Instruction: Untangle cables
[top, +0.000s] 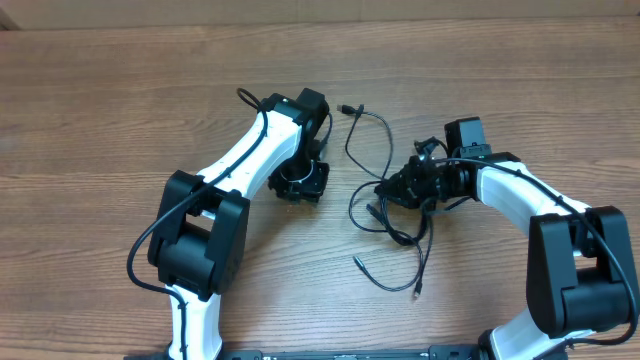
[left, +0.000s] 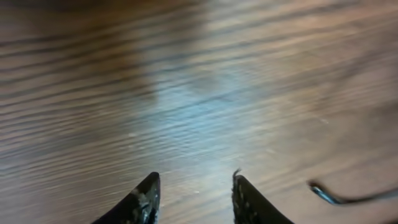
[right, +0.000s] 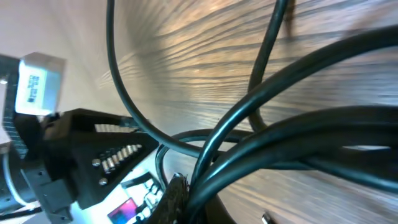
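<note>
Two black fingertips (left: 148, 198) of the left gripper (left: 196, 200) stand wide apart over bare table (left: 186, 93), with nothing between them. Just to their right a short, blurred bit of the cables (left: 329, 198) lies on the wood, touching neither finger. From overhead this gripper points down at the table, left of the tangle and apart from it.

The right gripper (top: 392, 188) sits at the tangle's densest part. In its wrist view several strands run together down to one dark fingertip (right: 175, 193) at the bottom edge. They look clamped there, though the second finger is hidden. A single strand loops up from the bundle toward the top edge.

Outward from that grip, the overhead view shows one strand arcing up and left to a small plug (top: 345, 107) near the wrist of the left arm (top: 240, 150). Loops spread below and left of the gripper, crossing one another. Two loose ends trail toward the near edge of the table. One end (top: 357, 260) lies to the left, the other end (top: 418, 292) lower and to the right. The right arm (top: 515, 190) bends in from the right side.
</note>
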